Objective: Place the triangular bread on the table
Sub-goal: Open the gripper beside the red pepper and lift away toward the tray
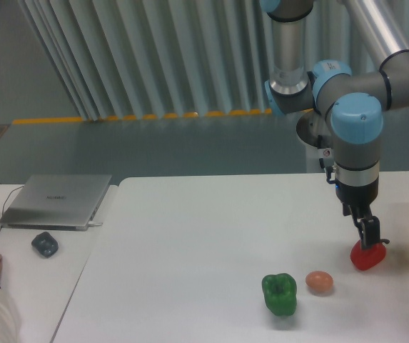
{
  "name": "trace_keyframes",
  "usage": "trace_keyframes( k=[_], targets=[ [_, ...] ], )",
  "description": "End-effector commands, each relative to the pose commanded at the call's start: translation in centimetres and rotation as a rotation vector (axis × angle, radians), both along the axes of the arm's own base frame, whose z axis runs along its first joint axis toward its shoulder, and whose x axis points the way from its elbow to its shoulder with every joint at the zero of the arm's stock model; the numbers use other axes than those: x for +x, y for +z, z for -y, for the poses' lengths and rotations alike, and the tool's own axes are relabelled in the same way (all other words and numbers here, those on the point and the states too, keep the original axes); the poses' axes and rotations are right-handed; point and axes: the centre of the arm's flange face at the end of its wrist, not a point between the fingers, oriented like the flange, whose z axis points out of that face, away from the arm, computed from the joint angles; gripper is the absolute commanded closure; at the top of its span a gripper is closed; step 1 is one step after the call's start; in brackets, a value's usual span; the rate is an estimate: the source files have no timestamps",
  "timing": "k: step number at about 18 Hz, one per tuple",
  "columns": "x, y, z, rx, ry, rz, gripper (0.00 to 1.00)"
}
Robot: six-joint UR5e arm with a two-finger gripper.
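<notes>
Oddly, no triangular bread shows; the gripper (370, 243) hangs well above the red pepper (368, 256), jaw state unclear.

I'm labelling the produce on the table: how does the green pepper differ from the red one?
The green pepper looks bigger than the red pepper. The green one stands free at the front, near the egg; the red one sits farther back and right, with the claw well above it. The green one shows whole; the red one's top is hidden by the claw. Both are glossy and rest on the white table.
</notes>
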Motion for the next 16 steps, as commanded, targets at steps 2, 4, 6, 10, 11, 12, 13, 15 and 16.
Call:
trace_keyframes(
  k=[2,4,6,10,11,12,13,15,16],
  targets=[
    [0.0,-0.1,0.0,0.009,0.001,0.007,0.0],
    [-0.5,0.0,0.2,0.011,0.008,-0.002,0.0],
    [-1.5,-0.4,1.1,0.003,0.031,-0.001,0.0],
    [-2.0,-0.9,2.4,0.025,0.063,-0.025,0.0],
    [-2.3,-0.9,2.5,0.03,0.069,-0.031,0.0],
    [-2.7,-0.9,2.8,0.032,0.08,-0.031,0.0],
    [-2.9,-0.9,2.9,0.032,0.084,-0.031,0.0],
    [-3.4,-1.2,3.3,0.05,0.093,-0.038,0.0],
    [-3.7,-1.3,3.4,0.057,0.098,-0.046,0.0]
  ],
)
